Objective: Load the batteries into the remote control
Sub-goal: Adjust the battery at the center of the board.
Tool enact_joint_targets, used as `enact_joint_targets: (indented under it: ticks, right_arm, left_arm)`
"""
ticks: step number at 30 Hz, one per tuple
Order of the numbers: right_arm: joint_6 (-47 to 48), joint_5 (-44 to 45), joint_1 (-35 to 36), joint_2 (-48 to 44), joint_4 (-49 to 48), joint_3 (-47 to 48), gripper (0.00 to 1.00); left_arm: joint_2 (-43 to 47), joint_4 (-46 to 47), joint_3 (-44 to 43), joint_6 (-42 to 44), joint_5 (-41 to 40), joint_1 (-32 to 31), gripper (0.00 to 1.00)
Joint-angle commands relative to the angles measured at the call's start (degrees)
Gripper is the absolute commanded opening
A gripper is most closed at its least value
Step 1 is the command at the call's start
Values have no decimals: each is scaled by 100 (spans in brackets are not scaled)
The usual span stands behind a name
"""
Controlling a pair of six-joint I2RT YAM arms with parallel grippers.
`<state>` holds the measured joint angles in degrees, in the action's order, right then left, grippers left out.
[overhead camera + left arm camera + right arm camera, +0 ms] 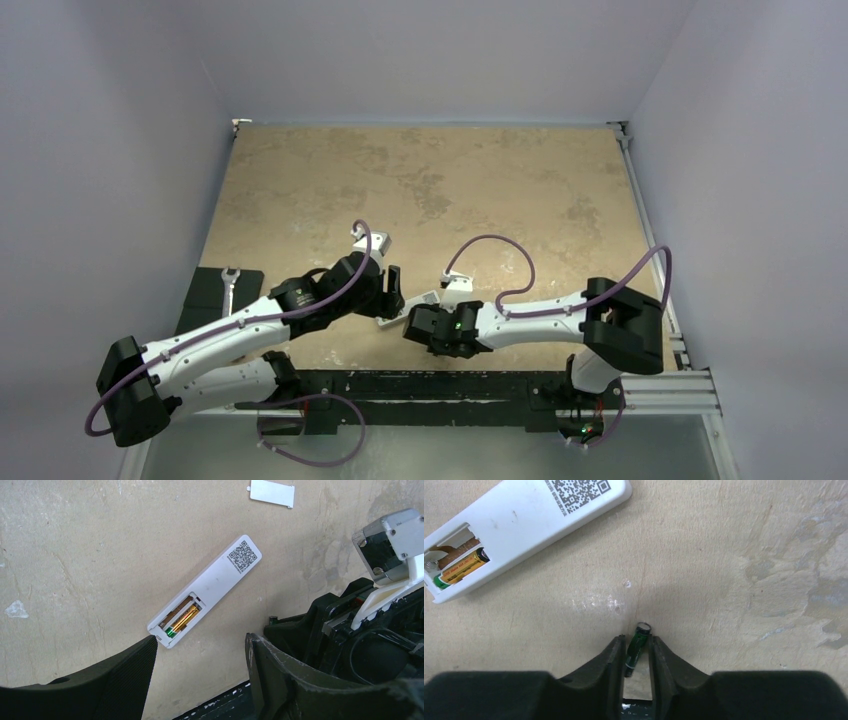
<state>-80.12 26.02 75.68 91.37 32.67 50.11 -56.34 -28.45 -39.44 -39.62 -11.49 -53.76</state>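
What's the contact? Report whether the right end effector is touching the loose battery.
Not touching yet. The right wrist view shows the right end effector closing in on the loose battery from both sides.

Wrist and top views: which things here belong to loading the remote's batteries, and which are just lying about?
Job:
slim white remote control, back up
gold-and-green battery in its open compartment
dark green battery between the right gripper's fingers
flat white compartment cover

Lying about:
flat black pad, far left
white wrench-shaped tool on it
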Motion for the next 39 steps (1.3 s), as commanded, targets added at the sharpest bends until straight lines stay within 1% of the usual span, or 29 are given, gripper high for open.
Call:
enact_joint_targets:
  ticks: [1, 5, 7, 12, 14, 16, 20, 25, 27, 30, 35, 39]
  right_arm:
    - [264, 79, -35, 238, 67, 14, 27]
    - [759, 132, -40, 279, -74, 107, 22]
    - [1093, 176, -67, 293, -104, 204, 17]
    - [2352, 238, -137, 113, -536, 244, 7]
    - [2836, 205, -169, -4, -766, 207, 5]
    - [3408, 50, -233, -147, -1080, 140, 4]
    - [4676, -534, -307, -280, -1895, 71, 5]
    - [5858, -1150, -308, -104, -2209, 182, 6]
    - [6133, -1377, -308, -22, -2257, 213, 7]
    - [6362, -1457, -308, -20, -2284, 210, 7]
    - [6626, -1646, -308, -112, -2380, 69, 9]
    - [6733, -1634, -308, -48, -2331, 48, 11]
  left_arm:
    - [137, -17, -64, 27, -132, -13, 65]
    - [156, -68, -81, -18, -143, -17, 65]
    - [166, -79, -81, -45, -143, -17, 65]
    - [233, -77, -50, -133, -140, -12, 65]
    - [273, -59, -10, -170, -127, -13, 65]
    - [304, -64, 13, -194, -108, -13, 66]
    - [325, -96, 20, -238, -167, -13, 66]
    - [323, -140, 15, -313, -239, -12, 66]
    - [357, -179, 31, -368, -247, -12, 66]
    - [460, -262, 66, -450, -285, -12, 66]
    - [691, -547, 66, -654, -390, -20, 66]
    - [855, -771, 59, -837, -455, -12, 66]
